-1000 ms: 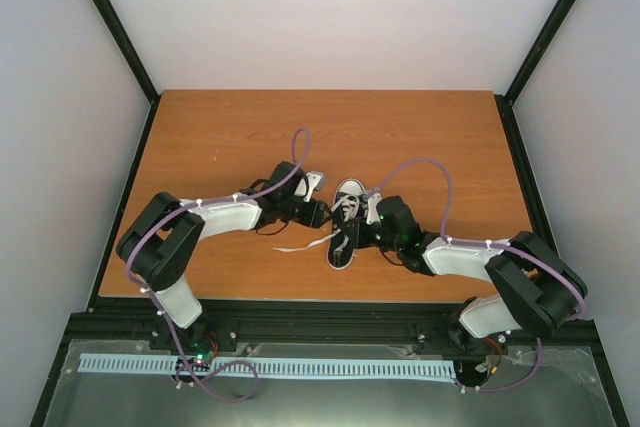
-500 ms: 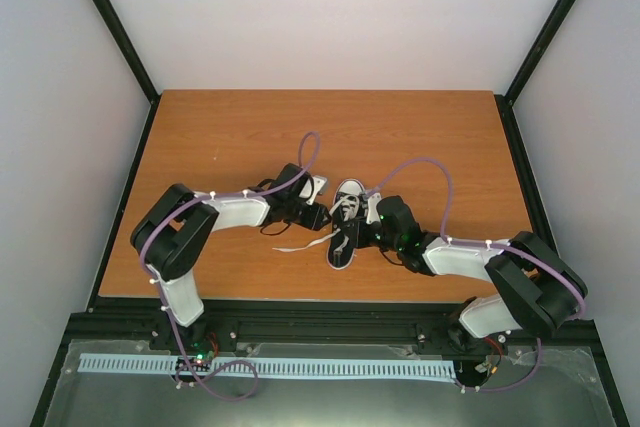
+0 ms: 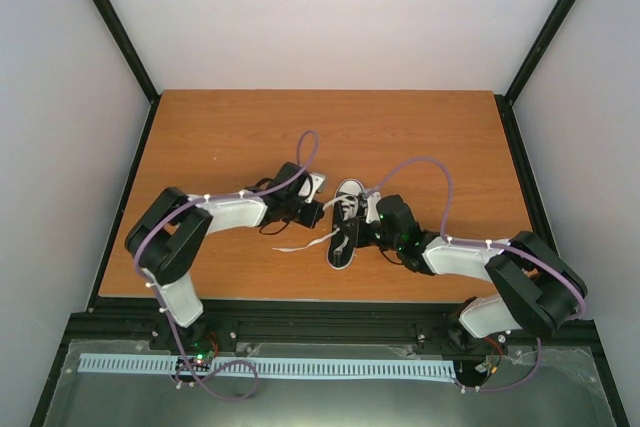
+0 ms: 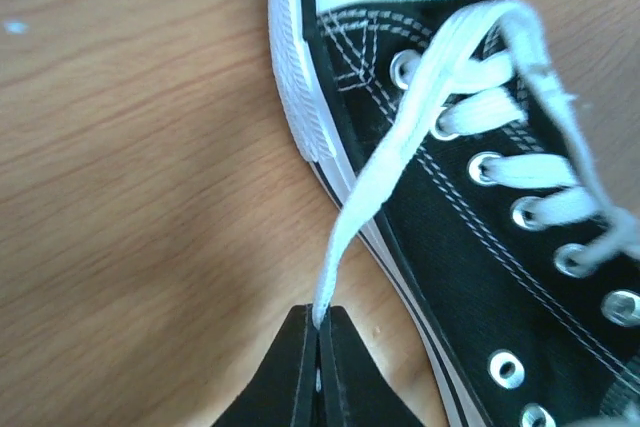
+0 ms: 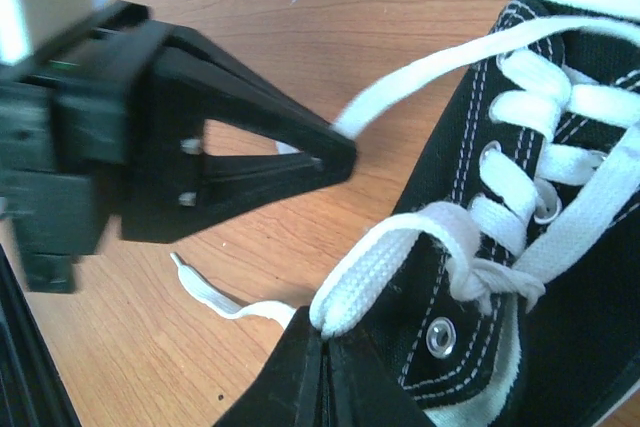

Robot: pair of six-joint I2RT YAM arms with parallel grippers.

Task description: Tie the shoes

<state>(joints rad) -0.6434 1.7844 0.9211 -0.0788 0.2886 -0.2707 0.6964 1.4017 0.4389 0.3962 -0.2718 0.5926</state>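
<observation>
Your wooden table [image 3: 420,137] carries the black sneaker [image 3: 341,247] near its middle, lying between your two grippers with its toe pointing away from the arm bases. The left gripper [image 4: 318,347] has its jaws pressed together on one white lace [image 4: 396,137] — the strand runs from the tips up across the eyelets. The right gripper [image 5: 322,347] pinches a lace loop [image 5: 370,255] just above its tips — a loose lace end [image 5: 215,298] lies on the wood left of those jaws.
</observation>
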